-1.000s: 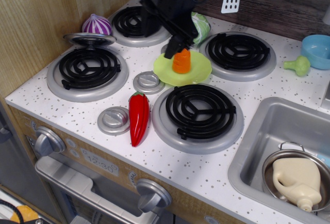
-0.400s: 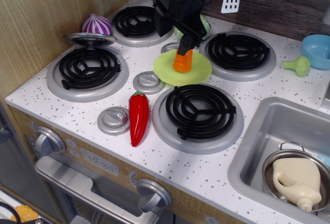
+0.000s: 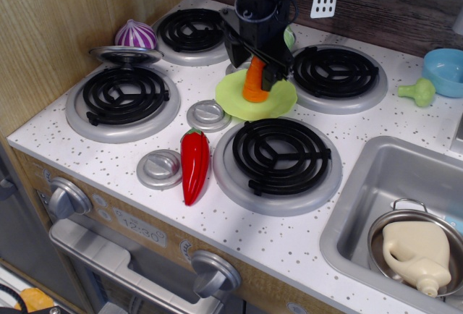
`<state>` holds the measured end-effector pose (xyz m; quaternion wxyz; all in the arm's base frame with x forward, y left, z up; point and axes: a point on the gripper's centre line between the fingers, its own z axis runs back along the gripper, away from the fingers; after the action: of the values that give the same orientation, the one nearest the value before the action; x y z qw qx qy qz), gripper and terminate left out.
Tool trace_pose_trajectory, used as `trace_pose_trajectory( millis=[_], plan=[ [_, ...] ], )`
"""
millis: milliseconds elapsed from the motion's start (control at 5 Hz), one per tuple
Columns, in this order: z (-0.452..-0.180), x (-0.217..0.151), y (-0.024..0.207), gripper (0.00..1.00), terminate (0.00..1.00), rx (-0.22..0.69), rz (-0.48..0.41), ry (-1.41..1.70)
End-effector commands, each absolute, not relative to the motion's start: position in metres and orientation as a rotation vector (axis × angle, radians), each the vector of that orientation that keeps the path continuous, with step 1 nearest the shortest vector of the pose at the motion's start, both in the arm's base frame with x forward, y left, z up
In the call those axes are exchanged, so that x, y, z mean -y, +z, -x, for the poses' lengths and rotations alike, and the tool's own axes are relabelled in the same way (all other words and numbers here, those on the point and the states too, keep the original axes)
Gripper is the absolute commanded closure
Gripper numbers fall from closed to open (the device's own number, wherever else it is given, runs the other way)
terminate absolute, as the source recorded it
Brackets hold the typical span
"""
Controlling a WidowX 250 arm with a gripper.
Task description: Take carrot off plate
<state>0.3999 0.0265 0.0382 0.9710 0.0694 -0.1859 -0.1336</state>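
The small orange carrot (image 3: 253, 90) stands upright on the lime-green plate (image 3: 283, 98), which lies in the middle of the stovetop between the burners. My black gripper (image 3: 255, 68) has come down from above over the carrot. Its two fingers stand on either side of the carrot's upper half, with a little space left beside it, so the gripper looks open around it. The carrot's top is hidden between the fingers. The carrot's base rests on the plate.
A red chili pepper (image 3: 194, 163) lies in front, between two grey discs (image 3: 208, 115) (image 3: 160, 168). Four black coil burners surround the plate. A purple onion (image 3: 135, 35) is at the left, and a blue bowl (image 3: 445, 68) and a green vegetable (image 3: 417, 91) at the right. The sink (image 3: 347, 205) holds a pot.
The gripper has moved slightly right to directly over the carrot and lowered, so its fingers now straddle it. The carrot and plate have not moved.
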Motion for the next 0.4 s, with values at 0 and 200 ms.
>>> trace_pose_trajectory(
  millis=[0, 200],
  plan=[
    [-0.4063, -0.0317, 0.0462, 1.0, 0.0, 0.42, -0.108, -0.261],
    [-0.4057, -0.0355, 0.0539, 1.0, 0.0, 0.393, -0.119, -0.263]
  ],
)
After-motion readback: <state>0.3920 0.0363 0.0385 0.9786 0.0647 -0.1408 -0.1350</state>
